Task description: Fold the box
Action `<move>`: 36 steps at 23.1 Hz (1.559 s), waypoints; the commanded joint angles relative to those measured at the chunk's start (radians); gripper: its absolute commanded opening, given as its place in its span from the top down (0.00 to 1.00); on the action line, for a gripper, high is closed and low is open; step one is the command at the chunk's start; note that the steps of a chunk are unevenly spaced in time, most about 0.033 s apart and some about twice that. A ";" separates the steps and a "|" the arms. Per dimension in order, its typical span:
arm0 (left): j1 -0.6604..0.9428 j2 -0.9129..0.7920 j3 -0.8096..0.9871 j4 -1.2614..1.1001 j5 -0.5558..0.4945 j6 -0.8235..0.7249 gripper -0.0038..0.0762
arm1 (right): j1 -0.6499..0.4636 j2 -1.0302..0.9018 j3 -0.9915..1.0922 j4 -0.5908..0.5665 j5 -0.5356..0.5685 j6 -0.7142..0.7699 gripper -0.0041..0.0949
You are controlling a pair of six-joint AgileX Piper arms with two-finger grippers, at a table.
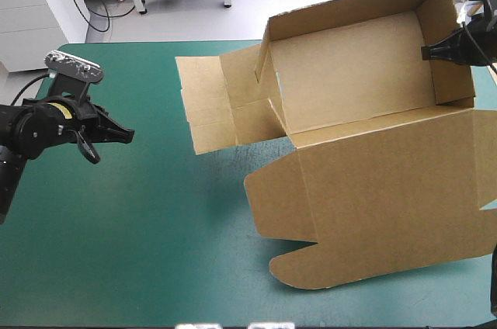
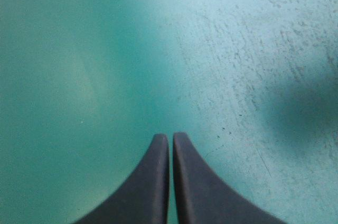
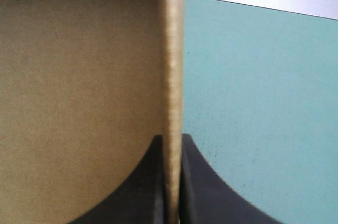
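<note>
Running off the high view's right side, the box [image 1: 365, 181] is cut short there, and the right pincer [image 1: 432, 53] shows only in part. The box is held up over the desk's [image 1: 140, 251] right half. It is plain matte brown board, with its walls raised into an open tray and the lid flat toward the near edge, ending in rounded tabs. Loose flaps stick out on its left. The right pincer is clamped on the tray's right wall, one finger on each side of the raw edge. The left pincer [image 2: 171, 135], tips together and empty, hangs over the scuffed teal-green cover [image 2: 79, 76], well apart from the box.
</note>
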 commanded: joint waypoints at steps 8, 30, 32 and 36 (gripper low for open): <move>0.632 0.176 -0.024 -0.909 0.226 0.650 0.93 | -0.008 -0.053 -0.031 0.225 -0.052 -0.006 0.98; 0.605 0.528 0.255 -1.499 0.232 1.113 0.53 | 0.129 -0.053 -0.031 0.320 -0.052 -0.017 0.98; 0.556 0.531 0.255 -1.502 0.232 1.154 0.29 | 0.135 -0.053 -0.031 0.320 -0.052 -0.012 0.98; 0.498 0.531 0.255 -1.546 0.232 1.161 0.20 | 0.135 -0.053 -0.029 0.333 -0.052 -0.010 0.98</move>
